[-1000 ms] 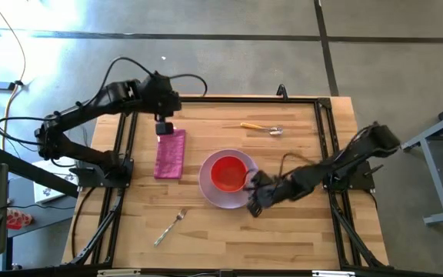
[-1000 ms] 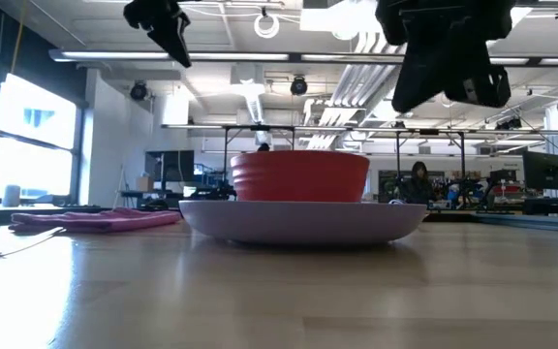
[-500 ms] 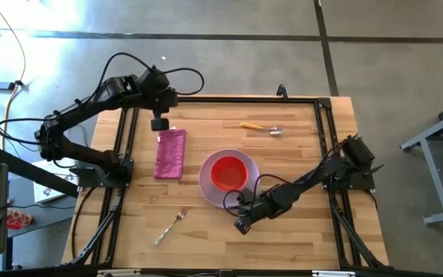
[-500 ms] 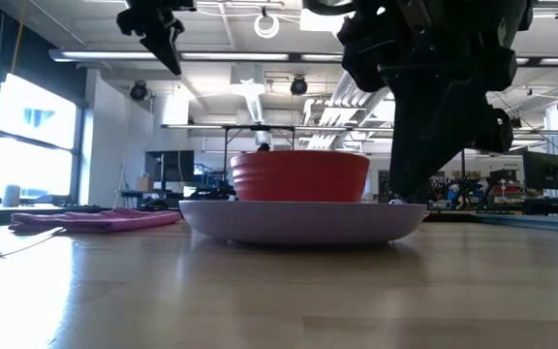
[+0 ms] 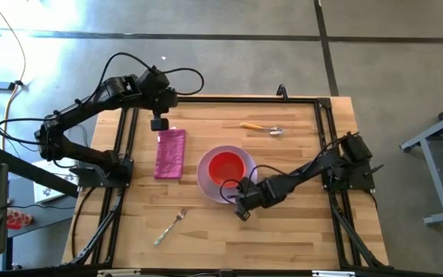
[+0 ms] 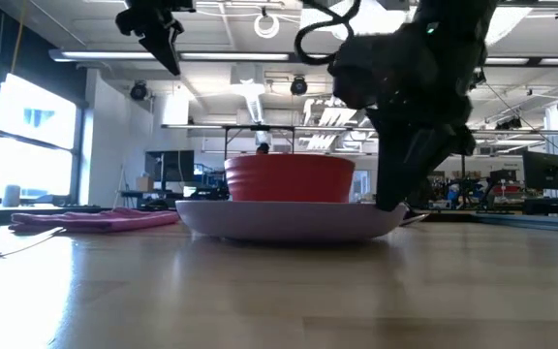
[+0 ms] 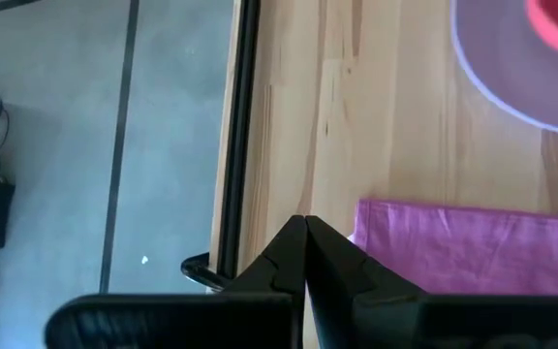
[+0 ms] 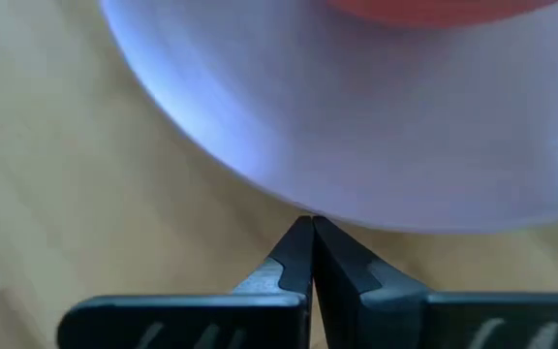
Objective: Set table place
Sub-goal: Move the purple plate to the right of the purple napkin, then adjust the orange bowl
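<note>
Evidently nudging, the right tool (image 5: 241, 205), fingers together, presses the plate (image 5: 211, 185)'s rim; left tool (image 5: 159, 123), fingers together, hovers beyond the napkin (image 5: 171, 153).

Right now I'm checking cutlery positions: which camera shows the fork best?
The high view: the fork lies whole on the table, near the front edge, apart from the plate. The low view shows only part of it, at the left edge, and both wrist views do not show it.
</note>
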Controlling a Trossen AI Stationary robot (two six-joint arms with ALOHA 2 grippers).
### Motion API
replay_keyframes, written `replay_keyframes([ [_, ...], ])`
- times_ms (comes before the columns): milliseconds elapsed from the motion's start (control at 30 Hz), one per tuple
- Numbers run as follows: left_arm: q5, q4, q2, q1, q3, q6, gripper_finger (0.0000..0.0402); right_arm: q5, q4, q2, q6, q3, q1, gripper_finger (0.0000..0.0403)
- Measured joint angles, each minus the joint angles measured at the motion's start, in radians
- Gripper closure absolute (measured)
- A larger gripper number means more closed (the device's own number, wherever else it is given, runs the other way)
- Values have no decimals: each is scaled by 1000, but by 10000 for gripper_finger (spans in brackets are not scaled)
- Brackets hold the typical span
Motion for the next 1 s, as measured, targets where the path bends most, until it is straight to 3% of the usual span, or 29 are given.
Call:
replay_keyframes([
  [400,0,-4,0,0,0,-3,402,-36,-68,-23,-134,0,-97,403],
  [533,0,-12,0,0,0,-3,401,-52,-64,-128,-146,0,-109,403],
  [767,1,-15,0,0,0,-3,402,43,-41,-321,-231,3,-192,403],
  [1000,3,-15,0,0,0,-4,401,-15,89,-276,-412,3,-317,403],
])
